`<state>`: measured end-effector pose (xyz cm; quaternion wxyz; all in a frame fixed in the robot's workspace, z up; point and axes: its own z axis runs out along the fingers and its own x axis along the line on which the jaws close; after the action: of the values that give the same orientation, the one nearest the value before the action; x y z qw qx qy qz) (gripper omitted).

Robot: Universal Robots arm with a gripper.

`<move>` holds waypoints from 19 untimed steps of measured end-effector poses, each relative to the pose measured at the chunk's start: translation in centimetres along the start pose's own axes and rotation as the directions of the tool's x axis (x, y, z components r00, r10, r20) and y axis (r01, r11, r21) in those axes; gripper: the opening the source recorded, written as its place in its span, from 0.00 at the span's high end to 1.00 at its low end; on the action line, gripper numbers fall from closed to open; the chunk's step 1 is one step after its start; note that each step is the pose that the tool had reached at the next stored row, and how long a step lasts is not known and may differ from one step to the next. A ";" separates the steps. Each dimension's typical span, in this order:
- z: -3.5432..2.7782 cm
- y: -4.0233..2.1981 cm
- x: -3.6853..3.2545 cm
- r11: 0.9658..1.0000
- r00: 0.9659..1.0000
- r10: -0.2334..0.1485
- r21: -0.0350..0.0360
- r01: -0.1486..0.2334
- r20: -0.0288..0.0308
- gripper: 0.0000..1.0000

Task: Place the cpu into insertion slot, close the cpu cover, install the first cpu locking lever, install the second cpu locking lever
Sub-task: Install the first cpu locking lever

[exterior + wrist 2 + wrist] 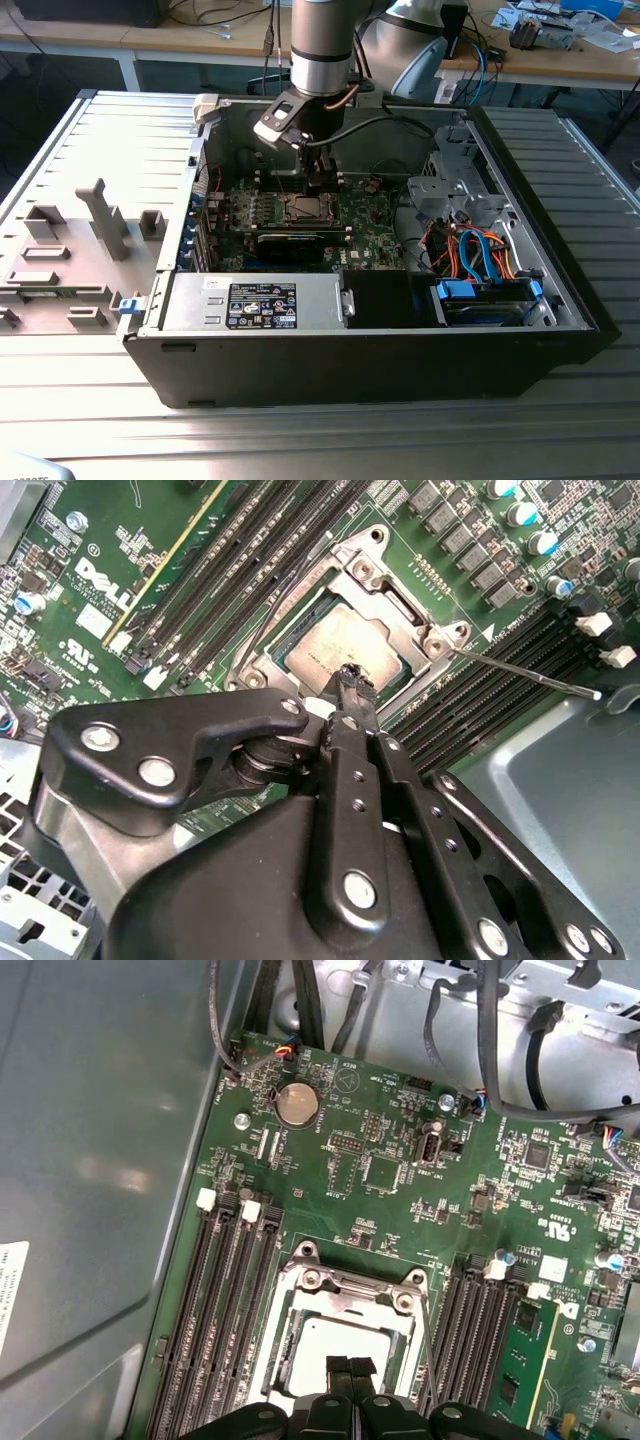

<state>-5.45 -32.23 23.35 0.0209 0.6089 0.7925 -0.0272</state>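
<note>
While case (350, 350) rests on ribbed tabletop (300, 430), pincer (348, 677) clenched inside case, cpu (340, 640) seated; wooden desks (560, 62) behind case.

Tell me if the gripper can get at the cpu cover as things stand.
Probably yes: the gripper hangs right over the cpu cover, and nothing lies between them.

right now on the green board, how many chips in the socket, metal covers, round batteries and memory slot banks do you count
chip: 1
metal cover: 1
round battery: 1
memory slot banks: 2
total: 5
</note>
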 end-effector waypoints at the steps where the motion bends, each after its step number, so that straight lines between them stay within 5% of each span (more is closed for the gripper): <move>1: 0.00 0.00 0.00 1.000 1.000 -0.002 0.000 0.002 0.000 0.89; 19: 0.00 0.00 0.00 0.999 0.999 -0.038 -0.002 0.038 0.001 0.89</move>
<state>-5.45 -32.23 23.35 0.0214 0.5937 0.8039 -0.0268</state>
